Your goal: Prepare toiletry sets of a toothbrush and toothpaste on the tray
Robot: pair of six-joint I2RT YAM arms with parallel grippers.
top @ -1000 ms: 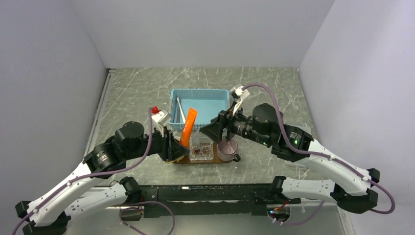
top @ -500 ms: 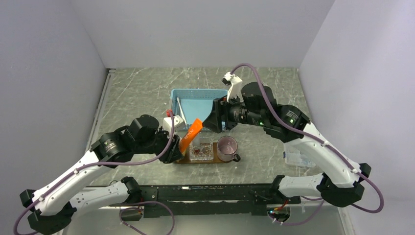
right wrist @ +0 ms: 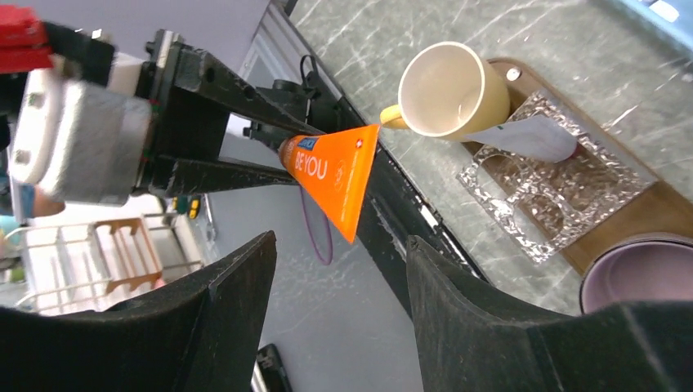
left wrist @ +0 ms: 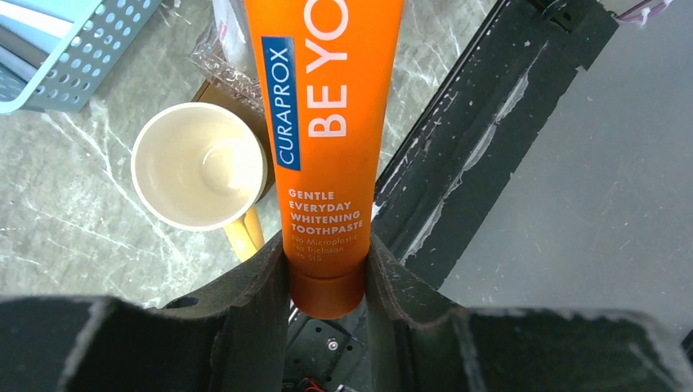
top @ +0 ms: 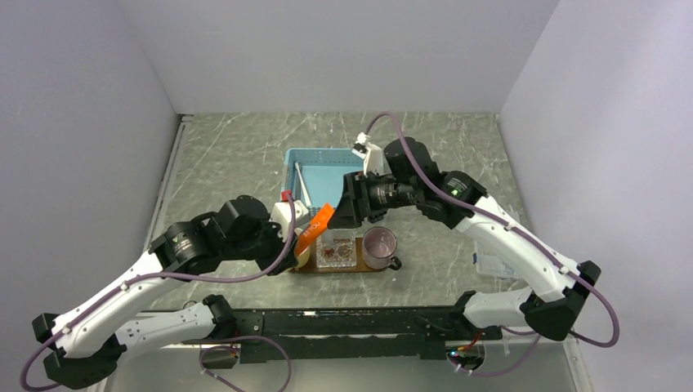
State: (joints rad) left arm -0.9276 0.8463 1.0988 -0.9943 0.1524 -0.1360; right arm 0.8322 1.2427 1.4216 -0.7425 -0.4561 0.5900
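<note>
My left gripper (left wrist: 327,278) is shut on the cap end of the orange toothpaste (left wrist: 327,147) and holds it slanted in the air above the left end of the brown tray (top: 359,267). My right gripper (right wrist: 339,245) stands open, pointed at the flat crimped end of the toothpaste (right wrist: 339,175). That end sits a short way beyond its fingertips, not yet touching them. In the top view the right gripper (top: 339,216) is just right of the toothpaste (top: 315,225). A thin white toothbrush (top: 298,178) lies in the light-blue basket (top: 359,159).
On the tray (right wrist: 646,212) stand a yellow cup (right wrist: 445,90), a clear plastic holder (right wrist: 547,188) and a purple mug (right wrist: 646,269). A white wrapped item (right wrist: 527,137) leans out of the plastic holder. The basket is just behind the tray, the black base rail (top: 343,322) in front.
My right gripper has turned to face the toothpaste. My left gripper has tilted the tube further over to the right.
</note>
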